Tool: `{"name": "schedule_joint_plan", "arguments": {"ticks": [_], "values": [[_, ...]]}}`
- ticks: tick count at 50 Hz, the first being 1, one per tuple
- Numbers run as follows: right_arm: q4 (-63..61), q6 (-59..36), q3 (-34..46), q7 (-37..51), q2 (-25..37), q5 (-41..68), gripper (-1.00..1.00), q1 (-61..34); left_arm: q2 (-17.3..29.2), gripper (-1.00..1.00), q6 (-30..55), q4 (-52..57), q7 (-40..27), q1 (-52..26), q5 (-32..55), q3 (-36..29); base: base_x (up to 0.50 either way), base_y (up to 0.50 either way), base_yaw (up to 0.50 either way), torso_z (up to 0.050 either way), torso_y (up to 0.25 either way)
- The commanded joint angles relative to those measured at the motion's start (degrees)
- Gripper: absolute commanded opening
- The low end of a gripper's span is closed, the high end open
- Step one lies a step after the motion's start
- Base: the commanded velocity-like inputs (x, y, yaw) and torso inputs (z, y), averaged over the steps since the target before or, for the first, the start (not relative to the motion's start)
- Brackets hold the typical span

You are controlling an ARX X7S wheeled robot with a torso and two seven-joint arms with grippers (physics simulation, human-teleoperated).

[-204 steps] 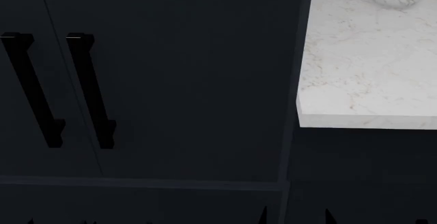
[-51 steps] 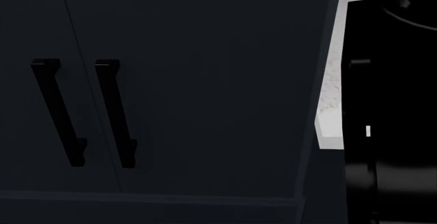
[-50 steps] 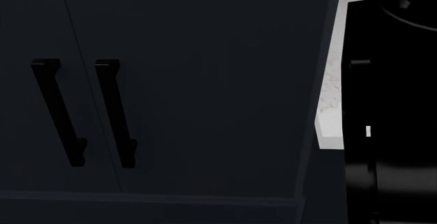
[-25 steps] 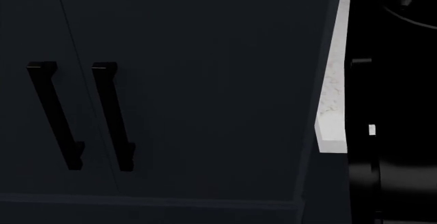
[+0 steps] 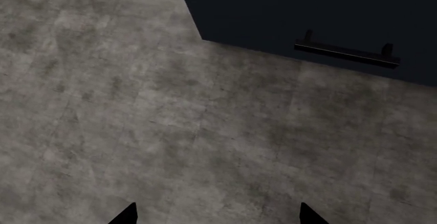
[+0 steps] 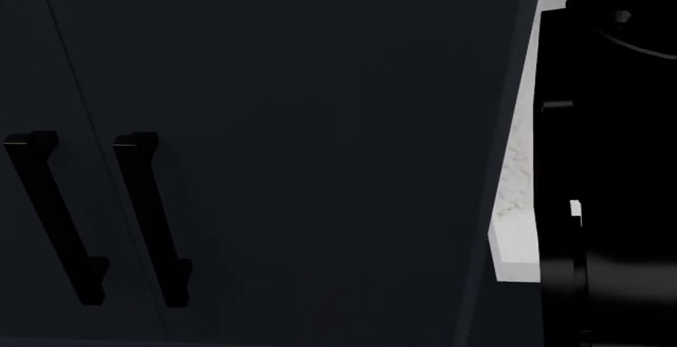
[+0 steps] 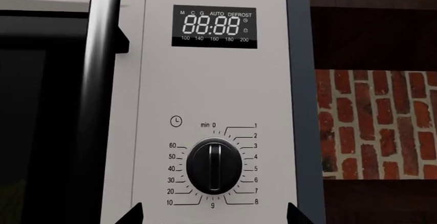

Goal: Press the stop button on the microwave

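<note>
My right gripper (image 7: 214, 215) is facing the control panel of the microwave (image 7: 204, 106), and only its two dark fingertips (image 7: 130, 215) are showing at the edge of the right wrist view, standing well apart with nothing between them, so it is sitting wide. Between those tips the round black timer dial (image 7: 214, 165) is pointing its marker straight up toward the zero of its minute scale, and above it the dark display (image 7: 214, 26) is reading 88:88 with small mode labels around it. A black vertical door handle (image 7: 101, 96) is running beside the panel, and a red brick wall (image 7: 375, 121) with dark shelves is showing past the microwave's other side. I am not seeing any marked stop button in this view, so I cannot tell where it sits. My left gripper (image 5: 214, 215) is hanging over a grey tiled floor (image 5: 136, 121), its two tips also spread wide and empty, with a dark cabinet front and its bar handle (image 5: 347, 53) nearby. In the head view my right arm (image 6: 608, 173) is blocking the right side, covering most of a white marble counter (image 6: 516, 236), while dark cabinet doors with two black handles (image 6: 154, 216) are filling the rest.
</note>
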State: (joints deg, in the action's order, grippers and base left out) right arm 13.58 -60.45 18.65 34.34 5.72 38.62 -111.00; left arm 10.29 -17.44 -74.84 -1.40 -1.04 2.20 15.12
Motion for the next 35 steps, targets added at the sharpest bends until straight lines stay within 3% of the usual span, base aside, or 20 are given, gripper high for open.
{"name": "schedule_joint_plan", "arguments": {"ticks": [1, 20, 35], "values": [[-0.4, 1.2, 0.2, 0.3, 0.0, 0.4, 1.00, 0.7, 0.0, 1.00, 0.0, -0.2, 0.0, 0.1, 0.0, 0.0, 0.00, 0.00, 0.00, 0.000, 0.000], [-0.7, 2.2, 0.1, 1.6, -0.3, 0.5, 1.00, -3.8, 0.0, 1.00, 0.0, -0.2, 0.0, 0.1, 0.0, 0.0, 0.07, 0.00, 0.00, 0.000, 0.000], [0.1, 3.9, 2.1, 0.9, 0.2, 0.2, 1.00, -1.2, 0.0, 1.00, 0.0, -0.2, 0.0, 0.1, 0.0, 0.0, 0.12, -0.04, 0.00, 0.000, 0.000]]}}
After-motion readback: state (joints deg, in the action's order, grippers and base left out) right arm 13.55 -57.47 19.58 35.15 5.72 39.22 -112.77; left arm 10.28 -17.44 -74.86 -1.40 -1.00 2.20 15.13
